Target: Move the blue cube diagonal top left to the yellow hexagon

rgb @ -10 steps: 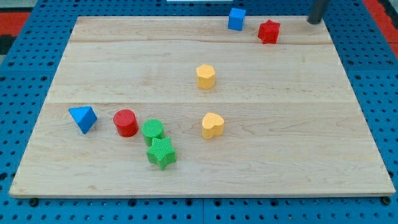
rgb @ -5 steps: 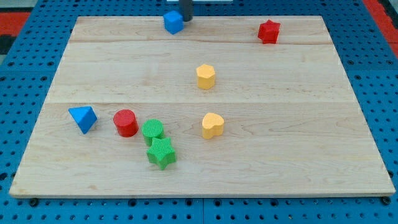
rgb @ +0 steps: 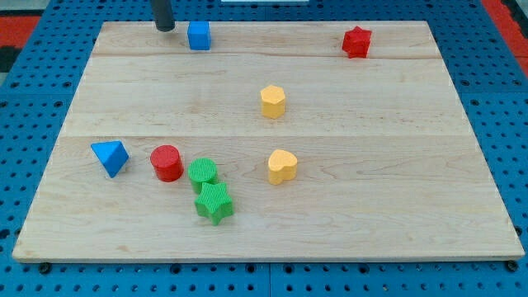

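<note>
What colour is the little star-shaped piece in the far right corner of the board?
Red. The red star shows clearly in the camera view, near the view's top right.

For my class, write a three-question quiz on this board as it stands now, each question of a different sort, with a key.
1. True or false: my tip touches the blue cube.
2. Which block lies nearest the green star? A) red star B) green cylinder C) yellow heart
3. Fill in: the blue cube sits toward the view's top and ____ of the yellow hexagon.

Key: 1 false, the tip stands apart, at the cube's left in the view. 2 B. 3 left.
</note>
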